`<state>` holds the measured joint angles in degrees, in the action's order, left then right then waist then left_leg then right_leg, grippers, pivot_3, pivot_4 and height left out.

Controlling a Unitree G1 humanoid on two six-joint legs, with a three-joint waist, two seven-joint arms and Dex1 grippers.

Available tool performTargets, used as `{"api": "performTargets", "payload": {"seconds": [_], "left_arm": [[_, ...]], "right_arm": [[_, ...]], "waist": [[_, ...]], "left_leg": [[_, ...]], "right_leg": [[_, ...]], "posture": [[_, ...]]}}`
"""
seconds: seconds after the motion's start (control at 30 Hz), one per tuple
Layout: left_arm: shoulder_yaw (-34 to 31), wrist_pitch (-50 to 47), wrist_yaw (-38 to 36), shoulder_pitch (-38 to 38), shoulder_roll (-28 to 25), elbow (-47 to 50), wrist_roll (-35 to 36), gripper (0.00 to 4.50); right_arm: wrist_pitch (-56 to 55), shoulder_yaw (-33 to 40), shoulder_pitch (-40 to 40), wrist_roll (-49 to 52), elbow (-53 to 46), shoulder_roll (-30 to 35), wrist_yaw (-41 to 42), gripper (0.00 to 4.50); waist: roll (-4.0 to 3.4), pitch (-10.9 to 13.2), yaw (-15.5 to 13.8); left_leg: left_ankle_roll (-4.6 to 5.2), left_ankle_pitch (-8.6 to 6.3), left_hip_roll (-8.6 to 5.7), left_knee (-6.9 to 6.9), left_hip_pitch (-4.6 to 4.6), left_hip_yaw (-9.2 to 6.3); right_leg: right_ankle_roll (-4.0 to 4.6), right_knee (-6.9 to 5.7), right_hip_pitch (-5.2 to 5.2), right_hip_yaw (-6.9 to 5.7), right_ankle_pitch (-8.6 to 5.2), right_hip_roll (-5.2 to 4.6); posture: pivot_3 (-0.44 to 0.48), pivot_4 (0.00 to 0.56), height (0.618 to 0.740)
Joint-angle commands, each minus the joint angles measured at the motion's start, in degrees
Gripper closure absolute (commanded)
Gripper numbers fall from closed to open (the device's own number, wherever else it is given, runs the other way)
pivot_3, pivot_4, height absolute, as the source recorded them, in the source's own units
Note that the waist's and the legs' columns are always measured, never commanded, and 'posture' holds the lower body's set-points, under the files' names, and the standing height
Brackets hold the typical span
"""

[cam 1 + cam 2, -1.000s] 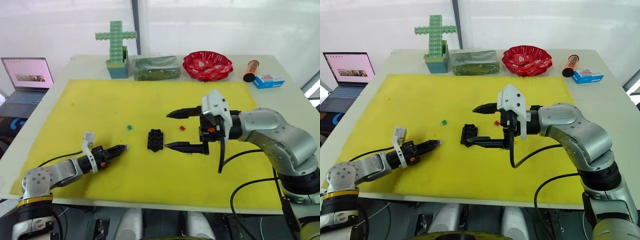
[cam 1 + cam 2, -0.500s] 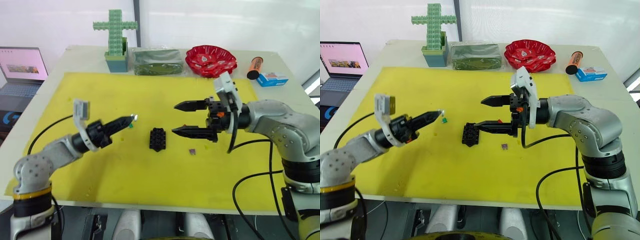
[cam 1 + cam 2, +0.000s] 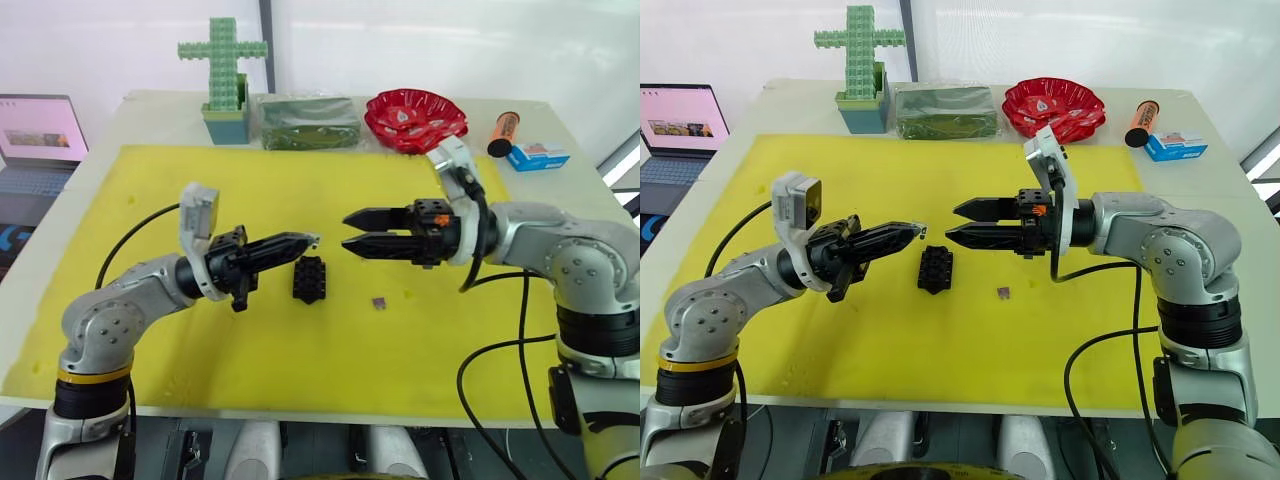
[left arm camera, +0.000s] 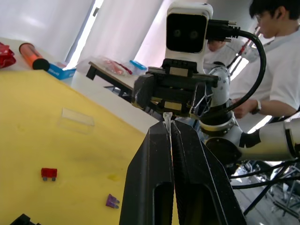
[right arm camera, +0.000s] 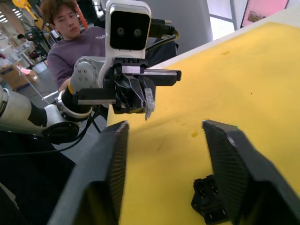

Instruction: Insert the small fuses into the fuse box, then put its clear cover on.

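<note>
— Item one, the left gripper [image 3: 310,240]: how is it recorded?

— Clamped shut. A tiny pale, see-through grey fuse [image 4: 167,123] is pinched at its very tip. The gripper is held above the yellow mat [image 3: 200,330], its tip over the far end of the fuse box [image 3: 309,279].

— Item two, the right gripper [image 3: 346,230]?

— Entered as parted and empty; nothing is seen between the jaws. It is pointed at the left gripper, tip near tip, with a gap left between them.

— The fuse box itself?

— A small black block with slots on top, laid flat on the mat between the two arms, touched by neither gripper. Whether any slot is filled cannot be told.

— Remaining fuses?

— A purplish fuse [image 3: 379,302] is listed on the mat just to the right of the fuse box. A red fuse [image 4: 48,173] is seen in the left wrist view, lying on the mat apart from the purplish one.

— The clear cover [image 4: 76,119]?

— Lying flat on the mat, farther out than the red fuse, not on the box.

— Other entries?

— Along the table's far edge: a green block cross [image 3: 223,55], a dark green box [image 3: 305,122], a red bowl [image 3: 415,117], an orange tube [image 3: 503,133], a blue packet [image 3: 538,157]. A laptop [image 3: 40,135] is noted at the left.
</note>
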<state>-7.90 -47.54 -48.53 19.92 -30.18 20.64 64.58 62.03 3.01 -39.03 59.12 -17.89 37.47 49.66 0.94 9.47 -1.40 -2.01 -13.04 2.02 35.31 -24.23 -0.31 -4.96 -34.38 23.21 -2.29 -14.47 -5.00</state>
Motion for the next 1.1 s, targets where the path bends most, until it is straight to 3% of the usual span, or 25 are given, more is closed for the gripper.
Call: {"api": "performTargets", "payload": {"seconds": [0.03, 1.1], "left_arm": [[0.38, 1.78, -1.05, 1.00, 0.26, 1.56, -0.80, 4.50], [2.41, 2.13, -2.08, 1.13, 0.83, 2.22, -1.47, 4.50]], "right_arm": [[0.46, 1.49, -0.75, 2.21, -2.12, -0.05, -0.84, 2.35], [1.05, -0.37, -0.13, 3.86, -3.90, -0.77, -2.90, 2.35]], "waist": [[0.00, 0.00, 0.02], [0.00, 0.00, 0.66]], "left_leg": [[0.00, 0.00, 0.00, 0.04, 0.01, 0.00], [0.03, -0.01, -0.01, 0.44, 0.13, -0.01]], "right_leg": [[0.01, 0.00, -0.03, 0.00, 0.01, 0.00], [-0.26, -0.72, -0.04, 0.12, 0.10, 0.02]], "posture": [[0.000, 0.150, 0.740], [0.000, 0.150, 0.740]]}}
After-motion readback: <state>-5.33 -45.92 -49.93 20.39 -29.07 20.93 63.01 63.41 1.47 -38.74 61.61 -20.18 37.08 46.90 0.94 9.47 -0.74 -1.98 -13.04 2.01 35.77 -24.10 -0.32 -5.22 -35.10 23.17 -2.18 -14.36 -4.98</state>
